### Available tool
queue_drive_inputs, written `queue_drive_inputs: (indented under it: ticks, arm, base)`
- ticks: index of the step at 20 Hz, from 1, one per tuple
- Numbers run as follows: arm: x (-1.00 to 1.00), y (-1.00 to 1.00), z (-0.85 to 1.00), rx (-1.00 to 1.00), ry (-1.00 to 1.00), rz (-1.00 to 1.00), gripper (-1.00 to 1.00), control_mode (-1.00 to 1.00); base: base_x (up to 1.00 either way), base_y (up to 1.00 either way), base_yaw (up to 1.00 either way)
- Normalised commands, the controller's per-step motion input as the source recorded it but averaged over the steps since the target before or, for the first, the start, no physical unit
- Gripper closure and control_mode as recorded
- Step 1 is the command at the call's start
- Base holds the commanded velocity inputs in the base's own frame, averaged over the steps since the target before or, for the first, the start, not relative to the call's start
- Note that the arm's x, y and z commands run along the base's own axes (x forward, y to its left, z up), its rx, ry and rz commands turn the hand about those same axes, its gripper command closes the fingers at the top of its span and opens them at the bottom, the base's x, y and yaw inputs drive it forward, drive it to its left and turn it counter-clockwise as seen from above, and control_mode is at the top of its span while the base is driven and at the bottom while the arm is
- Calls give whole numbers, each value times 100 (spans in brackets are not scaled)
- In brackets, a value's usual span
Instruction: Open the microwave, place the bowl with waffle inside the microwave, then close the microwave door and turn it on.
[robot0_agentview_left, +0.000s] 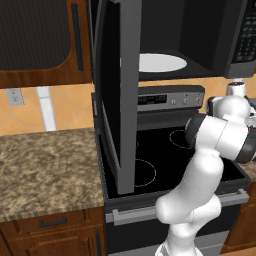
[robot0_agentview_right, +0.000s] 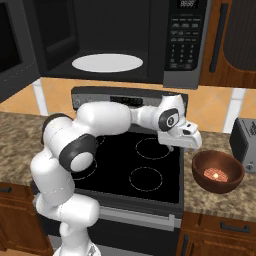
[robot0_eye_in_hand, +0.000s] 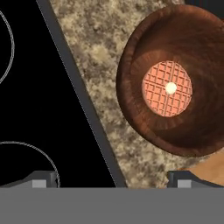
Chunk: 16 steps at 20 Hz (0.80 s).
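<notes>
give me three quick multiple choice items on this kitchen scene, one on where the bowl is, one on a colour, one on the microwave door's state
1. Where is the bowl?
A. on the counter right of the stove
B. inside the microwave
C. on a burner

2. What colour is the turntable plate?
A. red
B. white
C. black

3. The microwave door is:
A. shut
B. swung open
C. missing

Answers:
1. A, it sits on the counter beside the stove edge.
2. B, the white disc shows in the open microwave.
3. B, the door stands out over the stove.
</notes>
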Motion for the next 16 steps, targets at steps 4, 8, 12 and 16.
queue_drive_inputs:
  ticks: [4, 8, 12, 16]
  arm:
    - [42, -84, -21, 0, 6, 5, -100, -100]
    - [32, -63, -38, 1, 1, 4, -100, -100]
    - [14, -27, -46, 2, 13, 6, -100, -100]
    - [-7, 0, -45, 0, 16, 14, -100, -100]
  base:
    - [0, 0, 0]
    - [0, 0, 0]
    - [0, 0, 0]
    - [0, 0, 0]
